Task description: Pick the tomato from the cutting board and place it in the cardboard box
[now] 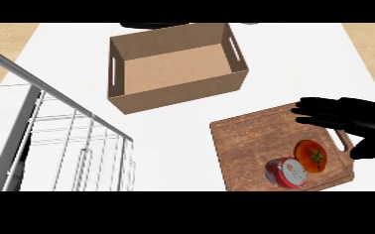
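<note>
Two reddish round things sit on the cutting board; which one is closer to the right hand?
The tomato, orange-red with a green stem, lies nearer the right hand. The red can with its pale lid stands beside it, farther down the cutting board.

Red-rimmed can (287,172) standing upright; wire rack (66,144) at left

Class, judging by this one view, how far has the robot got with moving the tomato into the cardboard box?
Nothing is done: the cardboard box holds nothing. The tomato lies on the cutting board beside a red can. The right robot hand hovers open above the board's far corner. Grasping, carrying and placing remain.
</note>
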You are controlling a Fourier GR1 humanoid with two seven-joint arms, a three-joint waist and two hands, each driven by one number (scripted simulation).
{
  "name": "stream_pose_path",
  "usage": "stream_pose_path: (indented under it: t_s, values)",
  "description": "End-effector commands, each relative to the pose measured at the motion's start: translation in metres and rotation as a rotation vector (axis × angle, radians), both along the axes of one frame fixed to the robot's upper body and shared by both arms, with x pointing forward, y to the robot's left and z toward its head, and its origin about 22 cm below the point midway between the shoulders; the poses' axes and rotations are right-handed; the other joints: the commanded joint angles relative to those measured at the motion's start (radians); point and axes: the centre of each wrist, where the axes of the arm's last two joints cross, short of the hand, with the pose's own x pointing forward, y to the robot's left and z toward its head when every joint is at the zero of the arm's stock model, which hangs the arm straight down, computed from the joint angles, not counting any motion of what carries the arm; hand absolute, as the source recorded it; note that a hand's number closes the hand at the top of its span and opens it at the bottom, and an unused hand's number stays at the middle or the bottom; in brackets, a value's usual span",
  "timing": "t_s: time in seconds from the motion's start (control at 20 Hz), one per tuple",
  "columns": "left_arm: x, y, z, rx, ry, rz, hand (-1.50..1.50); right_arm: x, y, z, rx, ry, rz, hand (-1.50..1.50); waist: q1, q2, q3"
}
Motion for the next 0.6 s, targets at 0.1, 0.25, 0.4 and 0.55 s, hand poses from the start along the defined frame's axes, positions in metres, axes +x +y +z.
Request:
stream_pose_path:
  t_s: [0.1,0.25,0.4,0.55]
  values:
    - [0.007,0.002,0.021,0.008,-0.027,0.005,0.0,0.002,-0.003,-0.017,-0.056,-0.002,0.092,-1.5,-0.012,-0.001,0.001]
    - [0.0,-0.017,0.014,-0.001,-0.014,0.008,0.0,0.0,0.026,-0.036,-0.046,-0.008,0.087,-1.5,-0.013,-0.002,0.001]
    - [-0.003,-0.01,0.01,-0.02,-0.019,0.001,0.0,0.013,0.0,-0.01,-0.056,0.001,0.098,-1.5,-0.012,-0.001,0.001]
    - [0.006,-0.007,0.017,0.02,0.008,-0.009,0.0,0.005,0.023,-0.034,-0.045,-0.007,0.098,-1.5,-0.016,-0.001,0.001]
